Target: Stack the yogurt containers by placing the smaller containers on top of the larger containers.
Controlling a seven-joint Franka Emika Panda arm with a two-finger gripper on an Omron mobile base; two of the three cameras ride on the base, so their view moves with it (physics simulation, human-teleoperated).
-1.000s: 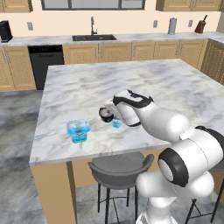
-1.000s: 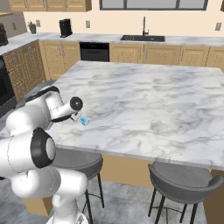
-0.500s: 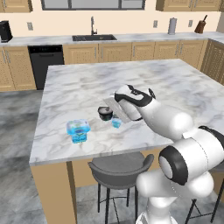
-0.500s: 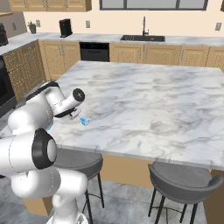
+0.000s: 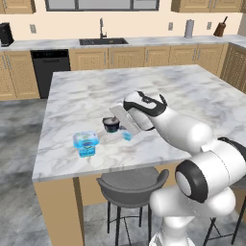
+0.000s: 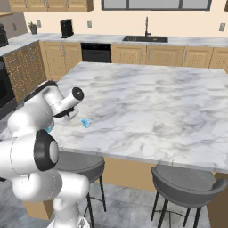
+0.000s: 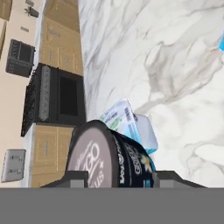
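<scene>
Left base view, blue tub: I see the squarish blue tub (image 5: 86,143) on the table (image 5: 72,96), off to the left of my end effector (image 5: 113,123) and apart from it.
Dark cup: the black cup (image 5: 111,124) sits between the fingers, which are drawn in narrow around it; I judge it gripped. The hand view shows the cup (image 7: 109,157) on its side to the camera, lid facing me, with the tub (image 7: 131,124) just beyond it.
Tiny cup: the tiny blue cup (image 5: 127,136) stands just beside the end effector on its right, very near the wrist.
Risk, knock: if I swing toward the tub carelessly, the arm could clip the tiny cup and send it rolling.
Risk, slip: the cup is round, so a shallow pinch may let it twist or drop in transit.
Risk, placement: released off-centre or tilted, it could slide off the tub's lid.
Right base view: the tiny cup (image 6: 86,123) sits beside the arm.
</scene>
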